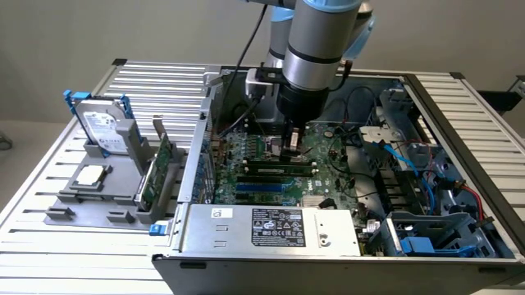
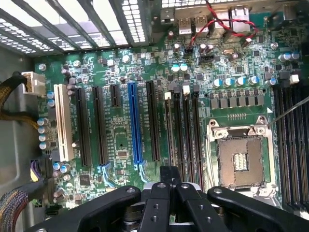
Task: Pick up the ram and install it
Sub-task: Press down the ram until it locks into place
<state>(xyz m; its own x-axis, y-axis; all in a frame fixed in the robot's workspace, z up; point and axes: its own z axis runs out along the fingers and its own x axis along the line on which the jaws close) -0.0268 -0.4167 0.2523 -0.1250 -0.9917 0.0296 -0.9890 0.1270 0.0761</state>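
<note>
We see a slatted metal table (image 1: 164,83) carrying an open computer case (image 1: 246,243) across its middle and the exterior view's right. On the exterior view's left, a grey fixture tray (image 1: 82,212) lies directly on the slats, near the case.
</note>
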